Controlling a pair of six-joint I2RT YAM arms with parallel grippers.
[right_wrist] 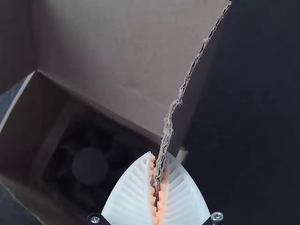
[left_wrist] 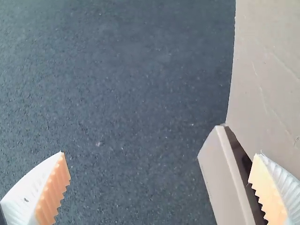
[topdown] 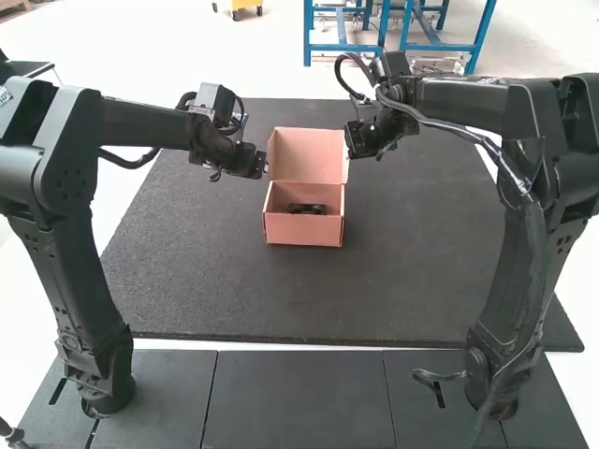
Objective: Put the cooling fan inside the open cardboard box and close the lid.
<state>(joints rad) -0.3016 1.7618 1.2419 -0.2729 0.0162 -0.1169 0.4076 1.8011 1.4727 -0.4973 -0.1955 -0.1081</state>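
Cooling fan [right_wrist: 89, 165] down inside the open cardboard box [topdown: 303, 224], lid [topdown: 309, 155] standing upright.
Right claw [right_wrist: 157, 164] clamped on the lid's ragged right edge, cardboard pinched between the orange pads. Left claw [left_wrist: 159, 161] spread apart at the lid's left side, one finger just beside a side flap. Box on the dark mat [topdown: 187, 262] mid-desk.

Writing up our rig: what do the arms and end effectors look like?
Left arm and right arm are black with chunky joints and black cables looping near the wrists. End effector fingers are white, ribbed, tapered, with toothed orange pads.
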